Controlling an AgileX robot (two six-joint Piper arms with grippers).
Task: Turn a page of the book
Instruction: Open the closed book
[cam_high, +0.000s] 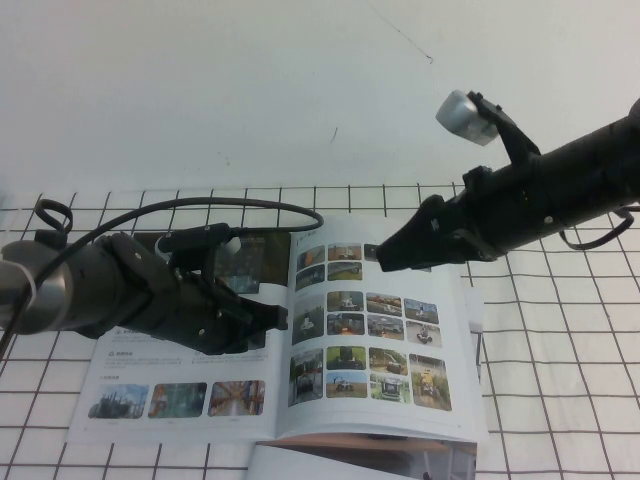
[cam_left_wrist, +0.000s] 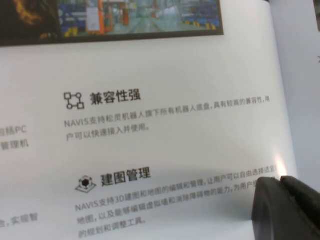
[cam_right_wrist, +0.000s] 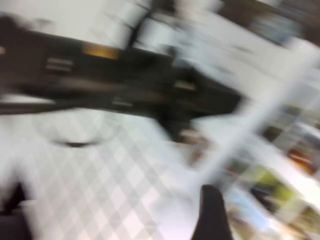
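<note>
**Right claw coming in over the photo page, nothing gripped yet**

High view: the book (cam_high: 300, 340) is lying open on the gridded table mat (cam_high: 560, 400), dark-banner text page on the robot's left, the page (cam_high: 375, 335) with rows of small colour photos on the right. Right gripper (cam_high: 385, 257) is hovering at that page's far edge near the spine, nose pointing down-left; its jaws are standing wide and nothing is sitting between them. Left gripper (cam_high: 272, 320) is lying low across the text page, tips just short of the spine; it looks like it is pinning that half flat, though I cannot tell from here if the jaws are parted. A second booklet (cam_high: 360, 455) with a tan-brown strip is poking out under the near edge.

Left wrist view: printed text page is filling the frame, one dark fingertip (cam_left_wrist: 287, 210) sitting at or just above the paper. Contact is not confirmable.

Right wrist view: smeared by motion, only a dark finger (cam_right_wrist: 212, 215) and the left arm with its gripper over blurred photos and grid are readable.

Judgement on the step: the sheet is thin and glossy, so the right claw is better off catching a free outer corner than the spine side, lifting only one sheet, then sweeping it over in an arc toward the left while the left arm is clearing out of the path
</note>
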